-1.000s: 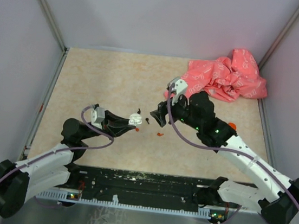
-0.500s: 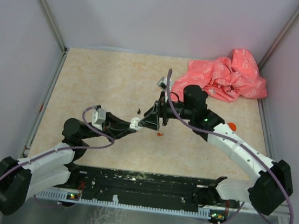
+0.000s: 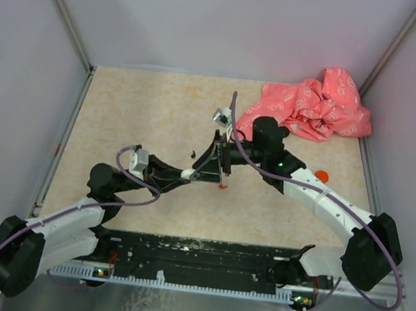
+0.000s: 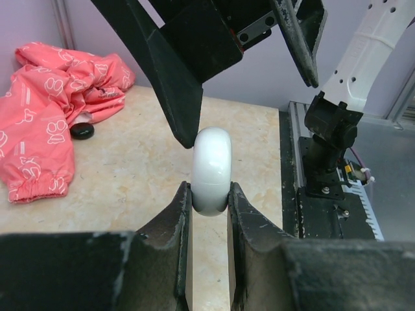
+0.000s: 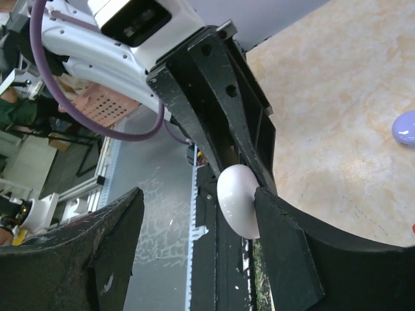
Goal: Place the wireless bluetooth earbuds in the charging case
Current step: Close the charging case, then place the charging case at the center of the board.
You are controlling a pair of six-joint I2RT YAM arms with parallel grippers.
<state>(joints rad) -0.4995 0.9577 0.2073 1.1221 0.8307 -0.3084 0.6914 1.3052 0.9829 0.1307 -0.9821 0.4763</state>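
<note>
My left gripper [image 3: 184, 174] is shut on the white rounded charging case [image 4: 211, 170], closed and held on edge above the table; it also shows in the right wrist view [image 5: 238, 199]. My right gripper [image 3: 208, 165] is open, with its jaws wide around the case. One finger [image 4: 185, 123] touches the top of the case and the other stands well clear. A tiny dark earbud piece [image 3: 193, 154] and a tiny red one [image 3: 222, 187] lie on the table beside the grippers. A small purple piece [image 5: 405, 127] lies on the table in the right wrist view.
A crumpled pink cloth [image 3: 312, 108] lies at the back right. A small orange-red round thing [image 3: 322, 175] sits near the right arm. A small black round thing [image 4: 82, 130] lies by the cloth. Grey walls close in three sides.
My right arm has swung left and down to the left gripper, and its open jaws now straddle the case. My left gripper has stayed in place, still holding the case.
</note>
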